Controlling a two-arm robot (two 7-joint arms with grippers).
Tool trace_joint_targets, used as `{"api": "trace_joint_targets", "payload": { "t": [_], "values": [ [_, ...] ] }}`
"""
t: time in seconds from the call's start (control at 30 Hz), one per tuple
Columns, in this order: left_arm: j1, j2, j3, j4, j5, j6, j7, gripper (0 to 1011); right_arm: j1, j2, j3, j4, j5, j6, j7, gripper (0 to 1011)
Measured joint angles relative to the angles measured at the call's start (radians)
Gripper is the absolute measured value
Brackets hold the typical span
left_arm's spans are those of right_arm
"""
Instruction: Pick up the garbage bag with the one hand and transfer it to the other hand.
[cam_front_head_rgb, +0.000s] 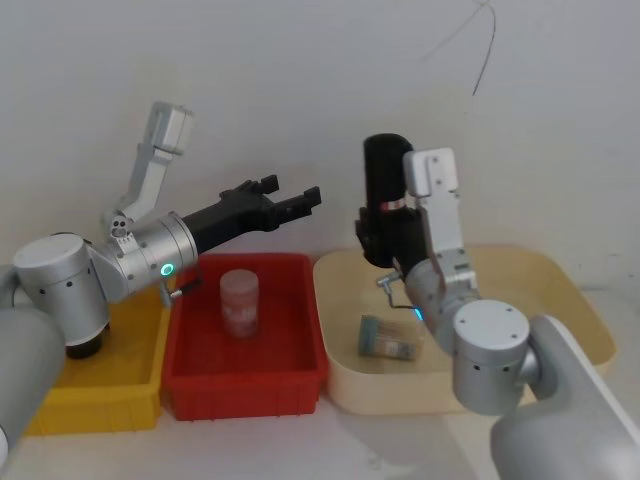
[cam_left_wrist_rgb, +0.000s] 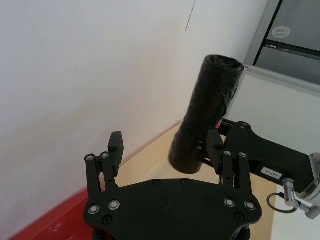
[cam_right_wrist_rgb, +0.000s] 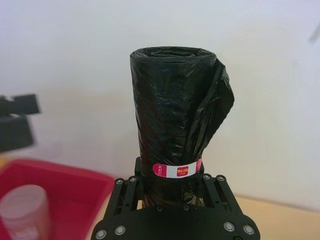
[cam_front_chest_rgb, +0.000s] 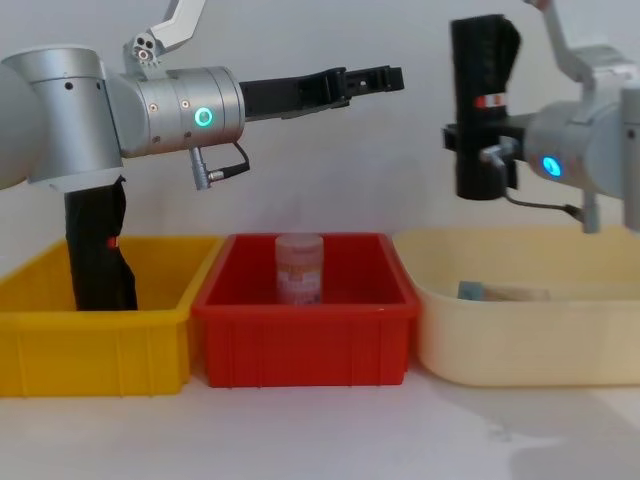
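The garbage bag (cam_front_head_rgb: 385, 190) (cam_right_wrist_rgb: 172, 120) (cam_front_chest_rgb: 478, 80) is a tall black roll with a red-and-white label. It stands upright in the air above the cream tub. My right gripper (cam_front_head_rgb: 378, 242) (cam_right_wrist_rgb: 170, 192) (cam_front_chest_rgb: 470, 140), on the blue-ringed arm, is shut on its lower part just under the label. My left gripper (cam_front_head_rgb: 290, 192) (cam_left_wrist_rgb: 165, 137) (cam_front_chest_rgb: 385, 78), on the green-ringed arm, stretches level above the red bin and points at the bag. It is open with nothing between its fingers. A short gap separates its tips from the garbage bag (cam_left_wrist_rgb: 207, 110).
A red bin (cam_front_head_rgb: 300, 375) (cam_front_chest_rgb: 300, 345) in the middle holds a pinkish jar (cam_front_head_rgb: 240, 303) (cam_front_chest_rgb: 299, 268). The yellow bin (cam_front_head_rgb: 100, 400) (cam_front_chest_rgb: 100, 350) on the left holds another upright black bundle (cam_front_chest_rgb: 98, 250). In the cream tub (cam_front_head_rgb: 560, 290) (cam_front_chest_rgb: 520, 340) lies a small packet (cam_front_head_rgb: 385, 337).
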Motion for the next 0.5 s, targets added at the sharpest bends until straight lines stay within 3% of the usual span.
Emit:
{"api": "trace_joint_targets", "payload": {
  "t": [0.37, 0.5],
  "values": [
    [0.000, 0.000, 0.000, 0.000, 0.000, 0.000, 0.000, 1001, -0.068, 0.035, 0.038, -0.087, -0.004, 0.039, -0.011, 535],
    [0.000, 0.000, 0.000, 0.000, 0.000, 0.000, 0.000, 1001, -0.085, 0.044, 0.047, -0.110, -0.007, 0.047, -0.014, 619]
  ]
}}
